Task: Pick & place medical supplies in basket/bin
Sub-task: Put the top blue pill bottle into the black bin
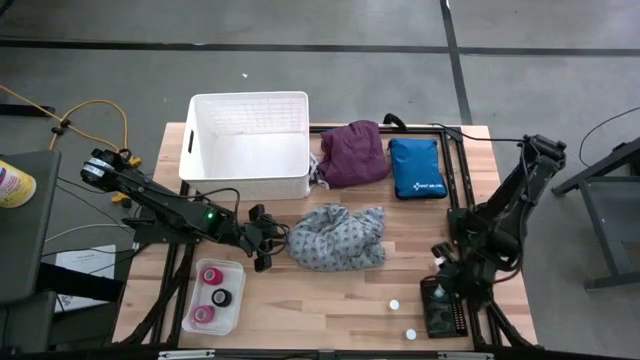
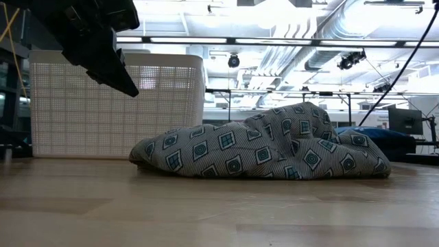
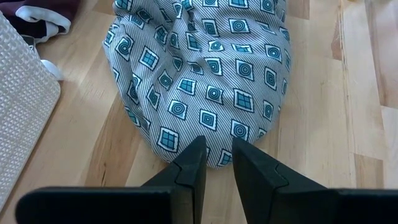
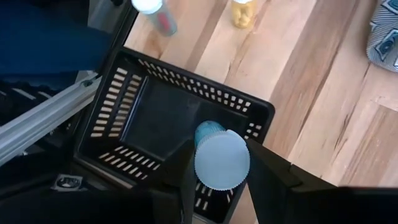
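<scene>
The grey diamond-patterned cloth lies bunched on the table's middle, with the purple garment beyond it beside the white basket. My left gripper hangs above the table at the cloth's left edge, open by a narrow gap and touching nothing. My right gripper is shut on a white-capped vial over a small black basket near the table's right edge. Tape rolls sit in a clear tray. Two vials stand loose. My right gripper pinches the vial between its two fingers, one on each side just below the white cap. The fingers point down from above. The vial is lifted clear over the black basket, cap toward the wrist and blue body pointing down.
A blue first-aid pouch lies right of the purple garment. The small black basket sits at the table's right near corner. The two loose vials stand left of it. Bare wood shows between the grey cloth and the near edge.
</scene>
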